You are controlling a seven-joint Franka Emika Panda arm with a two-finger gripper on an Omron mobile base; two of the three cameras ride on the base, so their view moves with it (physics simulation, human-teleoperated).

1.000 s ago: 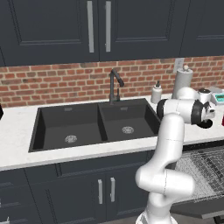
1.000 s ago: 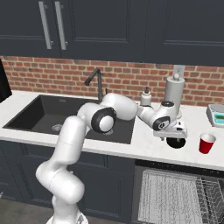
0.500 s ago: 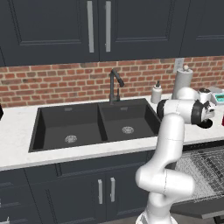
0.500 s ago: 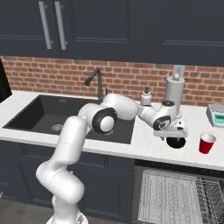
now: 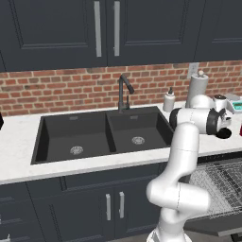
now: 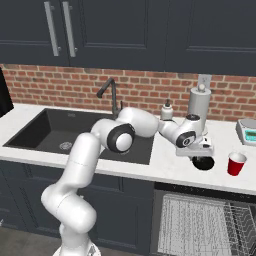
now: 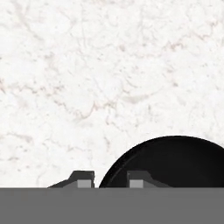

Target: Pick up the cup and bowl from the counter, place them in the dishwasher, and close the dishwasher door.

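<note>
The black bowl (image 6: 203, 163) (image 5: 225, 134) sits on the white counter (image 6: 165, 167), right of the sink. My gripper (image 6: 201, 155) (image 5: 222, 130) points down onto its left rim. In the hand view the gripper (image 7: 110, 178) has its jaws drawn in narrow, one fingertip outside the bowl (image 7: 175, 162) and one inside, the rim between them. The red cup (image 6: 236, 164) stands upright just right of the bowl, apart from it. Below the counter the dishwasher's grey wire rack (image 6: 200, 225) (image 5: 222, 184) is pulled out over the lowered dishwasher door (image 5: 208, 226).
Behind the bowl stand a paper towel roll (image 6: 199, 102), a soap bottle (image 6: 166, 110) and a small scale (image 6: 247, 131). The black double sink (image 6: 60, 132) with its faucet (image 6: 112, 95) lies to the left. Navy cupboards hang above.
The jaws have drawn in from wide open to narrow around the bowl's rim. The arm and the bowl have shifted slightly to the right; the cup stays where it was.
</note>
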